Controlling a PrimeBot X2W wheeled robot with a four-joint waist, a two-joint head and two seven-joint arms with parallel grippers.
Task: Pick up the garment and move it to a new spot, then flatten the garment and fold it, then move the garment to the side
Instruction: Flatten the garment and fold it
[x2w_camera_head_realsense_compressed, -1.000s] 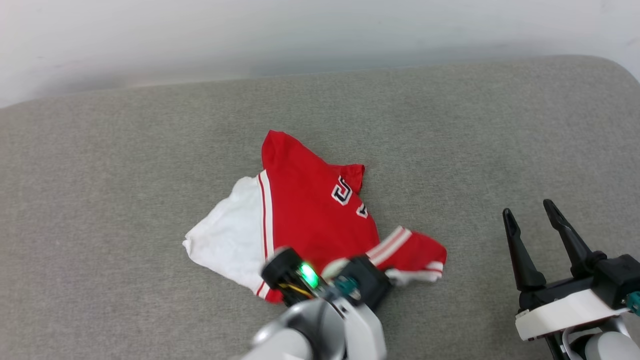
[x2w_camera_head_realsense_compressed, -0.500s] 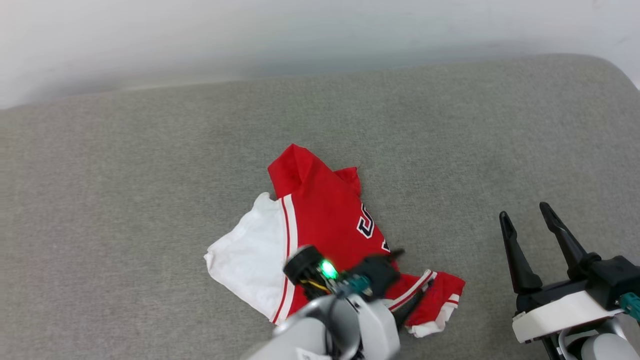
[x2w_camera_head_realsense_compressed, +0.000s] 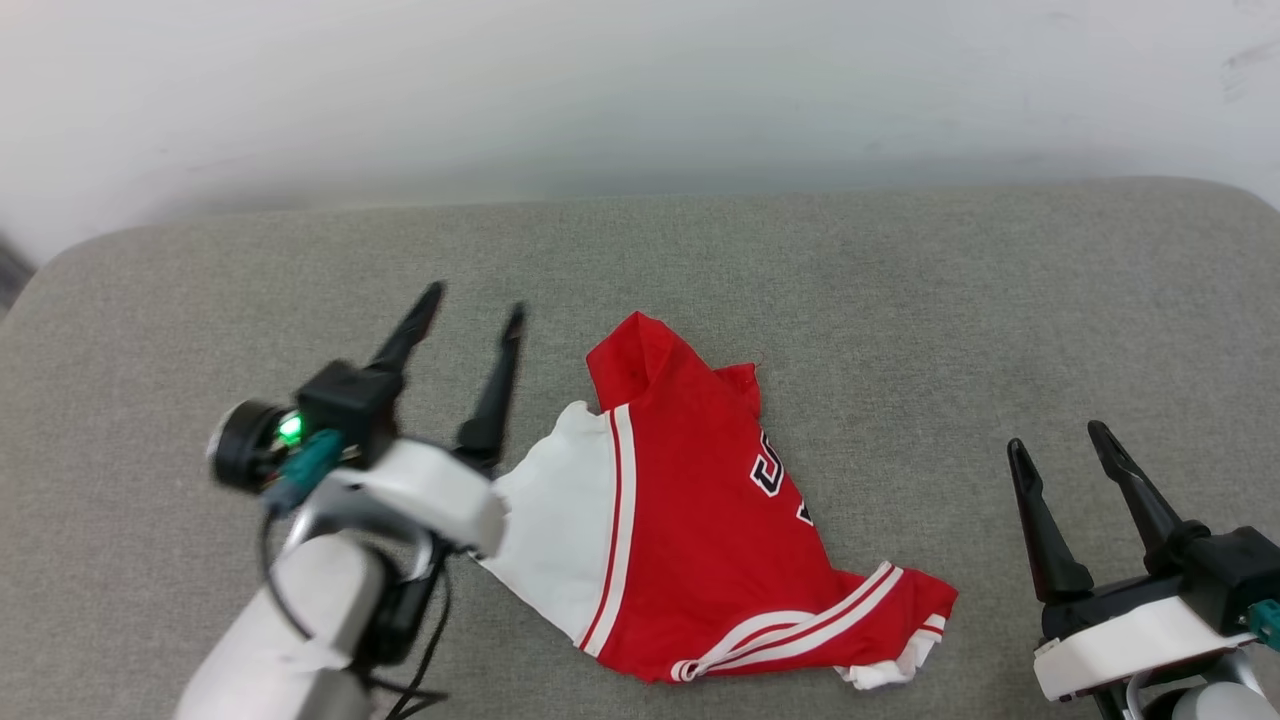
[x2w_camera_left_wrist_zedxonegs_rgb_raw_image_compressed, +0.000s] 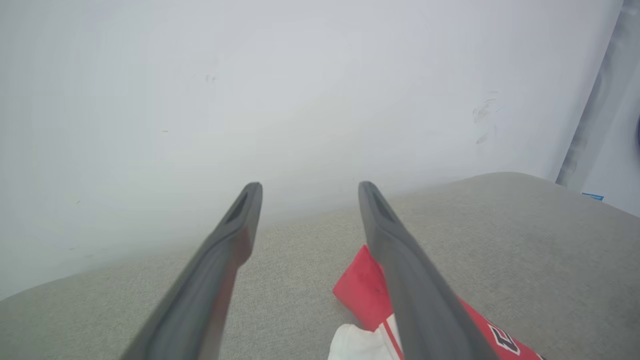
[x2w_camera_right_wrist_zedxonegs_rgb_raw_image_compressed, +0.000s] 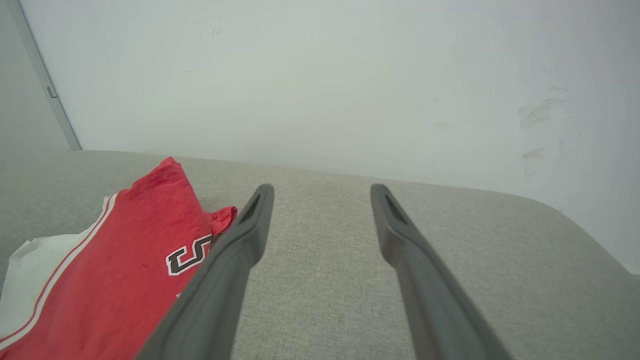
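At the left, the left jaws stand spread wide and grip nothing. Their two fingers point away toward the wall, with bare grey worktop in the gap between them. A green light glows on the wrist behind them. In the left wrist view that gap frames worktop and wall, and the shirt lies on both sides of the right-hand finger, partly hidden behind it.

Just right of those jaws, the shirt lies crumpled on the worktop, between the two pairs of jaws and nearer the left pair. Its white sleeve reaches the base of the left jaws' right-hand finger; whether cloth and finger touch I cannot tell. The red body rises to a folded peak about level with the left fingertips. Part of a black-and-white print shows near its right edge. Red-and-white striped trim runs along the near edge, level with the base of the right jaws.

Farther right, well apart from the shirt, the right jaws also stand spread wide and empty, fingers pointing away over bare worktop. In the right wrist view the shirt lies left of the left-hand finger, which overlaps the print's edge, and plain worktop lies between the fingers.
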